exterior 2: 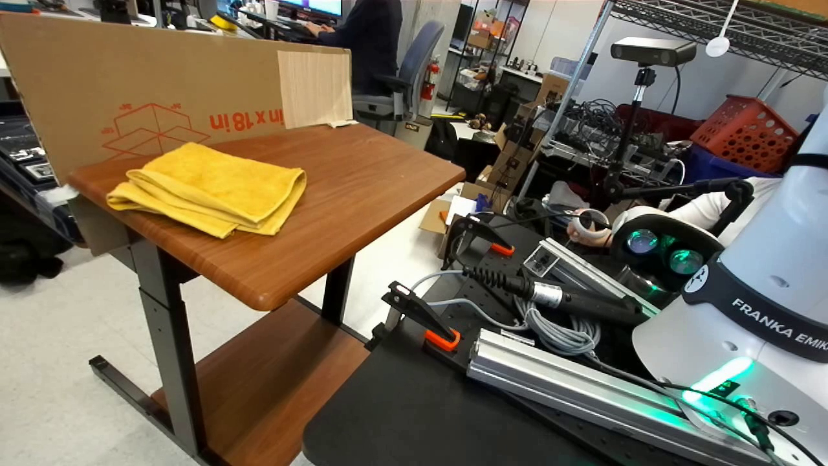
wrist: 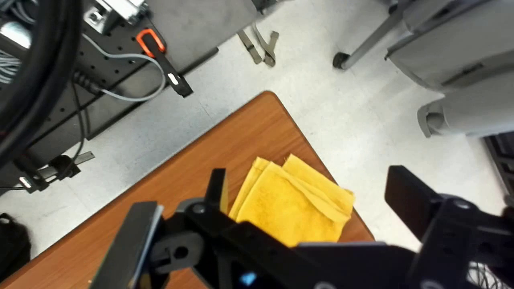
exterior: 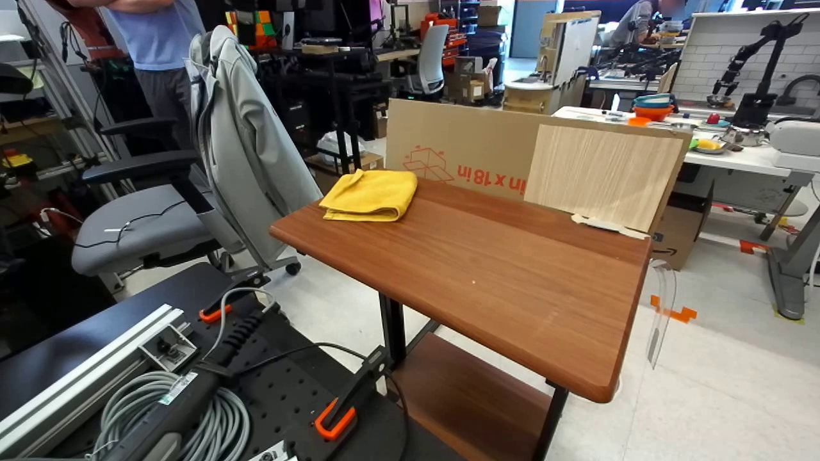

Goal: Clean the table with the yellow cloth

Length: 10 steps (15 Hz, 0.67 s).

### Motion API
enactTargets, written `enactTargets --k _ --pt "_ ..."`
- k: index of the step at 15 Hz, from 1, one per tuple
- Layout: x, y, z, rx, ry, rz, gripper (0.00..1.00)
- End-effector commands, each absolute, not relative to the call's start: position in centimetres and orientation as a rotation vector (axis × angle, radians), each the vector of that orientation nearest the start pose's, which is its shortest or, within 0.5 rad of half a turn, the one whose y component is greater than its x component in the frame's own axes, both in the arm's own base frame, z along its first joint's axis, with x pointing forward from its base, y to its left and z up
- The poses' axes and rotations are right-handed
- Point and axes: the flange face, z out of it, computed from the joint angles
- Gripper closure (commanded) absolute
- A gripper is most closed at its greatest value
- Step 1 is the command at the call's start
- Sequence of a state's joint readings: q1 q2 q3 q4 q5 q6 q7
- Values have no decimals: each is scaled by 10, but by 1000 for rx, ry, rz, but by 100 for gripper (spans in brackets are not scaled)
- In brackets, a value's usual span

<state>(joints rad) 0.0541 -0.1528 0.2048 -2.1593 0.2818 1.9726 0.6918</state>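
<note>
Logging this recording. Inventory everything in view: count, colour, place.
table: 1, reddish-brown, beside the bench
yellow cloth: 1, yellow, folded on the table
cardboard panel: 1, brown, upright along the table
plywood board: 1, pale, against the cardboard panel
bench: 1, black, beside the table
clamps: at least 2, black-orange, on the bench
cable coil: 1, grey, on the bench
chairs: at least 2, greyish, near and far
jacket: 1, grey, over the nearer chair
people: at least 3, varied clothing, background
background clutter: too crowded to count, mixed
robot arm: 1, white, by the bench
gripper: 1, black, open, wrist view
</note>
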Motion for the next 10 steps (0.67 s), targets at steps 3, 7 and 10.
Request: enactTargets --k 3,7,10 --pt "587 131 369 -2689 1221 55 0" --pt "592 115 335 -2723 1314 91 0" --pt "610 112 314 -2718 1360 104 0"
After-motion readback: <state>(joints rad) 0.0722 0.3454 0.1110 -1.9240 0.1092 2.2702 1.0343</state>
